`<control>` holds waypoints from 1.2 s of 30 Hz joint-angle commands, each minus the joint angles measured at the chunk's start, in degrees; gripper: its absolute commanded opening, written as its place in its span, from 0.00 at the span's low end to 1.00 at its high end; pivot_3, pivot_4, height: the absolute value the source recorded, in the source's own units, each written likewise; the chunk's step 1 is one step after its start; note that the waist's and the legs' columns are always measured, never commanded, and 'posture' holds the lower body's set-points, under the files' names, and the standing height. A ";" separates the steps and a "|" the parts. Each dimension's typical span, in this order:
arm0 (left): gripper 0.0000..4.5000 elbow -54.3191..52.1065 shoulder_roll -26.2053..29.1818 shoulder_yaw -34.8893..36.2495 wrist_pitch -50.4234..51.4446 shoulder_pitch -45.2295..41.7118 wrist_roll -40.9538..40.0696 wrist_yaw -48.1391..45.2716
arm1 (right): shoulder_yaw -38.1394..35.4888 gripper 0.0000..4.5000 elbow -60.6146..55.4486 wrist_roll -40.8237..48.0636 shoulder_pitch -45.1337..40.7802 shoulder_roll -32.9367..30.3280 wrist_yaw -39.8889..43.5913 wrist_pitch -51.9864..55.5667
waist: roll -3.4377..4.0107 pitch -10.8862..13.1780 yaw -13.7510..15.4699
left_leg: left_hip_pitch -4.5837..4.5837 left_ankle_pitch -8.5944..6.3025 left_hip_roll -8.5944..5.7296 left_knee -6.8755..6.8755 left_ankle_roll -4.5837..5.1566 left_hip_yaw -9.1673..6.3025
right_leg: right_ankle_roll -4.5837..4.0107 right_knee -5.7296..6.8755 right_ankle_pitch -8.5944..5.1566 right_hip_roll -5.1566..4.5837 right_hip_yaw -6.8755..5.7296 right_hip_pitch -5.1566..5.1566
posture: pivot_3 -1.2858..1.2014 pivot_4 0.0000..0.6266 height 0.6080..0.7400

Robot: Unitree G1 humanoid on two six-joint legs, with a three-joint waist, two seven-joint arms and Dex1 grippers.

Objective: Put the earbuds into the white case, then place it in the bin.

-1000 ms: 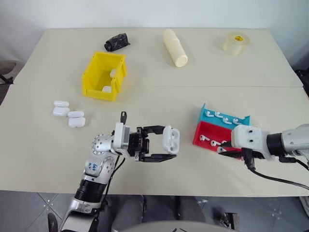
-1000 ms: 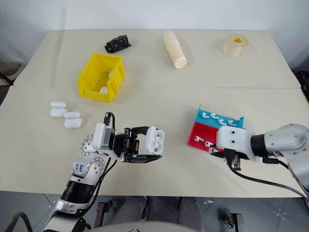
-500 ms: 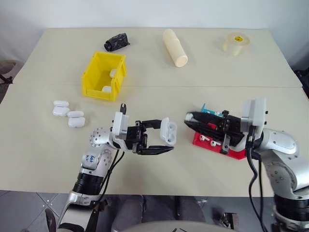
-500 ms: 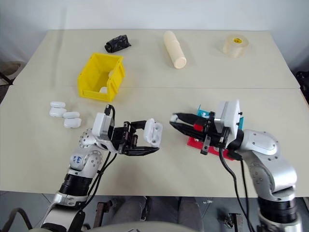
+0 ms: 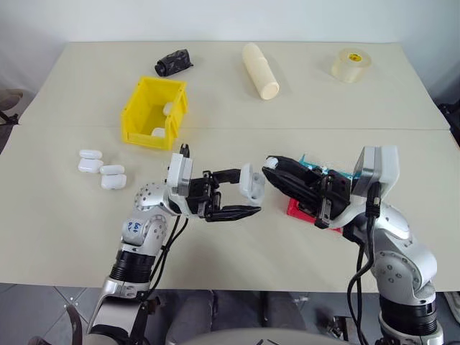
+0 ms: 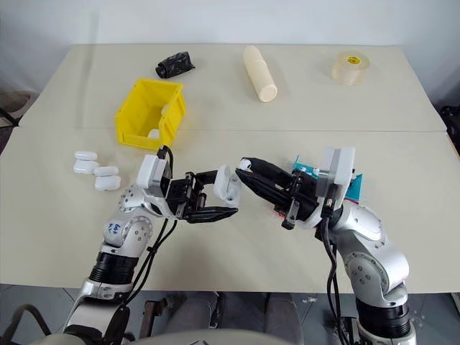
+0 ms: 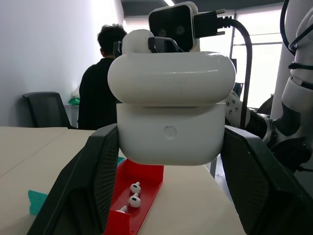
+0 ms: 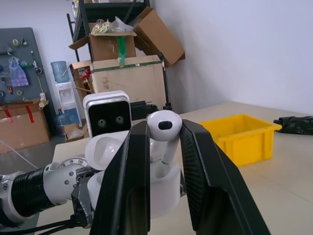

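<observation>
Earbuds case [image 5: 251, 181], white with its lid hinged up, sits clamped in the left gripper [image 5: 243, 192] above the near middle of the surface [image 5: 65, 237]; just right of it the right gripper [image 5: 272, 167] pinches one earbud [image 8: 164, 128] between its fingers, its stem at the case's mouth; behind lie the red tray [image 7: 139, 188] holding more earbuds [image 7: 133, 193] and a teal tray [image 5: 310, 164]; two spare cases [image 5: 100, 171] rest left; farther off stands the yellow bin [image 5: 154, 113]; a cream roll [image 5: 260, 70], tape [image 5: 351, 64] and black bundle [image 5: 173, 62] lie farthest.

right gripper [image 5: 269, 164] with earbud [image 8: 164, 128], up from red tray [image 7: 139, 188] to white case [image 5: 251, 182]
</observation>
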 commanded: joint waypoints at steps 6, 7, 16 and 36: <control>0.61 -2.87 0.20 0.18 1.37 -0.81 -1.96 -0.51 | 3.11 0.11 -1.15 -1.83 1.06 1.42 -0.26 -2.73 | 0.00 0.00 -0.02 | 0.00 0.00 -0.01 0.00 -0.01 0.00 | -0.01 0.01 -0.01 0.01 0.00 -0.02 | 0.52 0.24 1.00; 0.61 -2.95 0.26 0.22 1.47 -0.81 -1.96 -0.61 | 3.34 0.11 -0.82 -2.24 1.03 1.41 -0.12 -2.99 | 0.00 0.00 -0.03 | 0.00 0.00 -0.01 0.00 -0.01 0.00 | -0.01 0.01 -0.01 0.01 0.01 -0.02 | 0.52 0.24 1.00; 0.61 -3.62 0.62 0.25 1.97 -1.18 -1.98 -1.31 | 4.65 0.11 1.96 -4.95 0.64 0.72 0.85 -4.94 | 0.00 0.00 -0.05 | 0.01 0.01 -0.01 0.00 -0.01 0.00 | -0.02 0.01 -0.01 0.01 0.02 -0.03 | 0.52 0.24 1.00; 0.61 -4.17 0.24 -0.53 0.49 -2.26 -1.30 -2.43 | 7.02 0.28 3.37 -4.99 -0.28 -2.28 1.73 -2.17 | 0.00 0.00 -0.03 | 0.01 0.01 0.00 -0.01 -0.01 0.00 | -0.03 -0.03 -0.02 0.01 0.02 -0.03 | 0.52 0.24 1.00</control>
